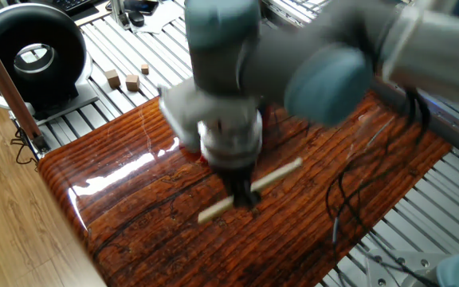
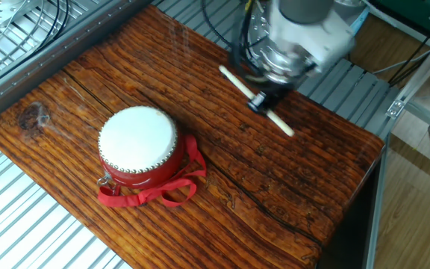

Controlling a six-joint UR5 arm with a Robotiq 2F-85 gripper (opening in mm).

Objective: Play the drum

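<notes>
My tool [image 2: 259, 101] was clamped on a pale drumstick [image 2: 255, 100] near mid-length (blurred), at the upper right of the wooden desk [image 2: 290, 194]. The drum [image 2: 138, 146] sat at lower left, well apart, skin up.

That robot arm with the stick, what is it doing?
It is getting ready to play the drum. Its tool is shut on a pale wooden stick, gripping it near the middle, and holds it above the wooden table. The arm looks blurry, so it is moving fast. The little red drum with the white top sits apart from the stick, with its red ribbon straps lying on the table. The stick is not touching it.
</notes>
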